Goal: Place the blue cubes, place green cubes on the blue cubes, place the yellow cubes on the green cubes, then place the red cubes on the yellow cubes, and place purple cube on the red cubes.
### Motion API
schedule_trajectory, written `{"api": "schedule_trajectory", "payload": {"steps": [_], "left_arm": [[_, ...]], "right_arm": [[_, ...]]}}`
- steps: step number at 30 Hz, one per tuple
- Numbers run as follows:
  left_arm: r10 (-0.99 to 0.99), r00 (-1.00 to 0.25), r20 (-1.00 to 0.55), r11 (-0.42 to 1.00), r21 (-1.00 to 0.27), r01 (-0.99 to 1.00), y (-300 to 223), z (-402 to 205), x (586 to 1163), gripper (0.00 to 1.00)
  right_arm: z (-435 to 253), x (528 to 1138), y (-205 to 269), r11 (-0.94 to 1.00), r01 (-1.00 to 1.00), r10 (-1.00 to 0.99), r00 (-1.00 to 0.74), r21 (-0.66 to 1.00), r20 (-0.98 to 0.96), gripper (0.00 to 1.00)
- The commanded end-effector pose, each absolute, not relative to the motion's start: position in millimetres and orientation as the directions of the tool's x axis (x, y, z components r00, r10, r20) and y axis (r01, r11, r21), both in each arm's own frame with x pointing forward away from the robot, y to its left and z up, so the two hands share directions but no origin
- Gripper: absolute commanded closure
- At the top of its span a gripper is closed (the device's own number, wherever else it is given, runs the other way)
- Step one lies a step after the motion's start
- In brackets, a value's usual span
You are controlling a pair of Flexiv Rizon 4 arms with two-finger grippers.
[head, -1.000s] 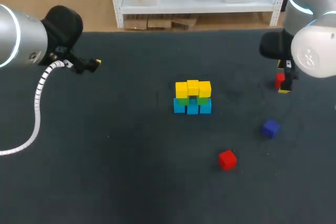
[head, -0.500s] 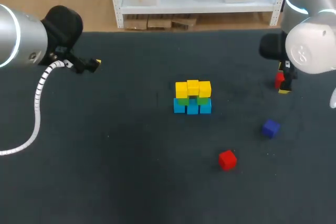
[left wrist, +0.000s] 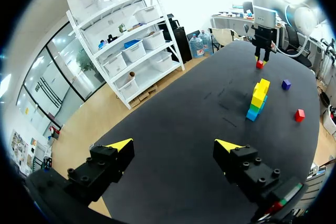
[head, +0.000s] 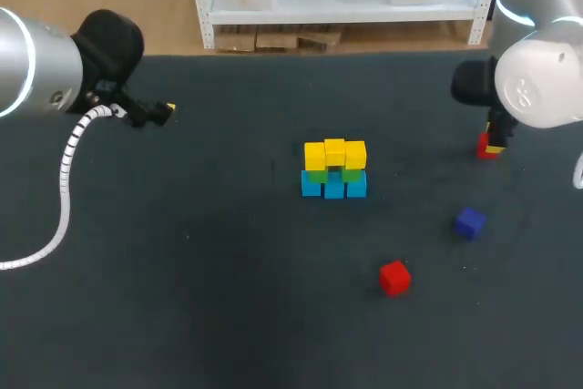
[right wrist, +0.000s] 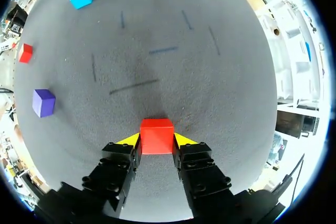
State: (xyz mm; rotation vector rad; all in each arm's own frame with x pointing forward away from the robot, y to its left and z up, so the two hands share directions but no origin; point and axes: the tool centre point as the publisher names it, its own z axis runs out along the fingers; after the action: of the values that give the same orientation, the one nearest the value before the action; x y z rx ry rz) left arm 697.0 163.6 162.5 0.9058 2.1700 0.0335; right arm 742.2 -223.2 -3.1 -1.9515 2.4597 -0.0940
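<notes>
In the head view the right gripper point(head: 493, 145) has a red cube point(head: 486, 146) at its tips. The stack of blue cubes point(head: 333, 187), green cubes point(head: 319, 174) and yellow cubes point(head: 334, 153) stands well off to its side. The left wrist view shows the left gripper point(left wrist: 173, 148) spread wide with nothing between its fingers, the stack far ahead of it. In the right wrist view the right gripper is clamped on the red cube from both sides, with the purple cube point(right wrist: 43, 102) and a second red cube point(right wrist: 25, 53) ahead and off to one side.
</notes>
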Motion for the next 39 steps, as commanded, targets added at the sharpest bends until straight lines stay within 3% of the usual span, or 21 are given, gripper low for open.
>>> {"api": "schedule_trajectory", "payload": {"steps": [1,17,25,39], "left_arm": [[0.616,-0.448,-0.648,0.745,0.294,0.599,165,162,698,0.0],[0.616,-0.448,-0.648,0.745,0.294,0.599,165,162,698,0.0],[0.616,-0.448,-0.648,0.745,0.294,0.599,165,162,698,0.0],[0.616,-0.448,-0.648,0.745,0.294,0.599,165,162,698,0.0]], "right_arm": [[-4,741,-223,0.232,-0.972,-0.972,-0.233,-0.048,0.018,1.0],[69,721,-209,0.266,-0.962,-0.964,-0.263,-0.065,-0.045,1.0],[130,698,-161,0.195,-0.97,-0.978,-0.182,-0.143,-0.101,1.0],[164,682,-95,0.016,-0.981,-1.0,-0.011,-0.191,-0.028,1.0]]}}
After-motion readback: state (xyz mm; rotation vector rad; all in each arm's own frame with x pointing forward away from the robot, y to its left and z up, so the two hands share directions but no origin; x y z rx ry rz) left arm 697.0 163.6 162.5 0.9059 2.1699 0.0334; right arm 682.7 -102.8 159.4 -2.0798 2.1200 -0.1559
